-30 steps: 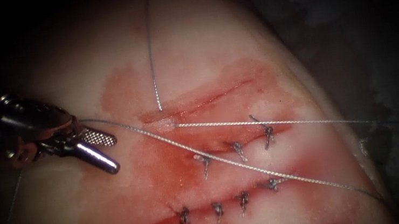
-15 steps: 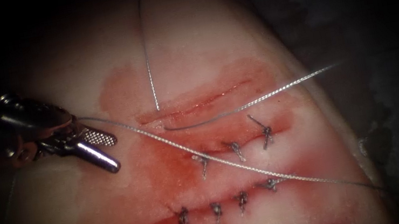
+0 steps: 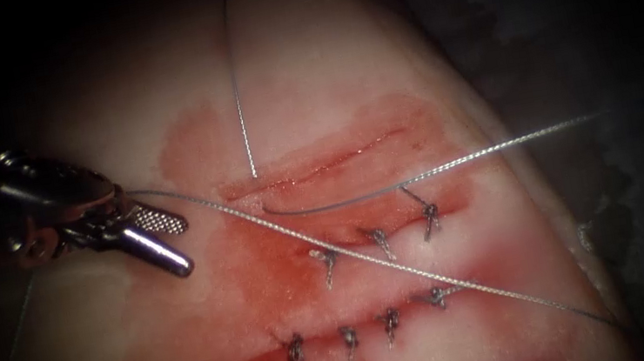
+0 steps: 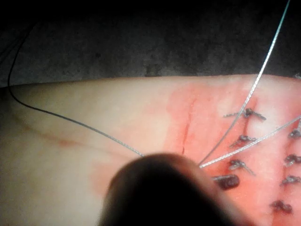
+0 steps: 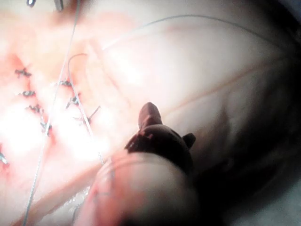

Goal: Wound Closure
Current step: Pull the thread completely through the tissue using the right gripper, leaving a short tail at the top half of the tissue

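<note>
Left arm's dark metal needle driver (image 3: 185, 249) sits at the left, off the end of the cuts, in the same spot as a second ago. Jaws are released, ribbed face exposed, nothing between them. A long strand of the thin grey braided thread (image 3: 371, 260) starts at its wrist and runs diagonally right across the pale pork tissue (image 3: 316, 49). We can't tell whether it is caught there.

What changed is the short strand (image 3: 443, 166) leaving the left end of the open red cut (image 3: 311, 169). A second ago it lay straight and taut toward the lower right. Now it bows out of the tissue and its far end has swung higher on the right. We read that as a change of pull direction with thread through the tissue. We see no knot on this cut. A third strand (image 3: 241, 115) drops from the top into the same spot.

No containers here. The two lower cuts carry dark knotted stitches (image 3: 381, 241), unmoved, with red fluid (image 3: 267, 270) around them.

Right arm's tool (image 5: 149, 115) hangs over the tissue. We can't tell its grip state or what it holds, nor where the needle is.
</note>
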Controlling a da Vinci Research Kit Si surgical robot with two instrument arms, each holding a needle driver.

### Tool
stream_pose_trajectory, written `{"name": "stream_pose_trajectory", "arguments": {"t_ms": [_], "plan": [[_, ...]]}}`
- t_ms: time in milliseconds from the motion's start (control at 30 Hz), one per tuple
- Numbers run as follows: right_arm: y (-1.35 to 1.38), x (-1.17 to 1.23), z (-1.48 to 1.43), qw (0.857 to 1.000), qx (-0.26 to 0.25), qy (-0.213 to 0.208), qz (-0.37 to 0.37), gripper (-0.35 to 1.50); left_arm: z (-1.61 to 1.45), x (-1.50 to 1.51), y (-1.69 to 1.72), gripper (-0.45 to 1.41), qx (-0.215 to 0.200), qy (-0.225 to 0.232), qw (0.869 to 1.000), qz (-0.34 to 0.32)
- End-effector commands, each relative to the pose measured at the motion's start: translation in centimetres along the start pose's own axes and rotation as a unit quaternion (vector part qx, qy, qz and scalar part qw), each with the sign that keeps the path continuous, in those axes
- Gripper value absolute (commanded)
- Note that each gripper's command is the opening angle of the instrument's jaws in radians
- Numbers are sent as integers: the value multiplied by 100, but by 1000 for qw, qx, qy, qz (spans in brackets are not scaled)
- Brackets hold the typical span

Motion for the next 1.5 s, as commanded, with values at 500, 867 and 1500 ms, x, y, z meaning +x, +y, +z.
{"name": "stream_pose_trajectory", "arguments": {"t_ms": [500, 867, 1500], "plan": [[198, -114, 241, 975, -175, 119, 60, 83, 4, -8, 4, 66, -1, -2, 1000, 1], [160, -40, 338, 934, -93, 311, 151, 71, 7, -7, 4, 66, -3, -3, 1000, 1], [119, 53, 328, 887, -60, 435, 142, 49, 14, -3, 6, 66, -2, 0, 1000, 1]]}}
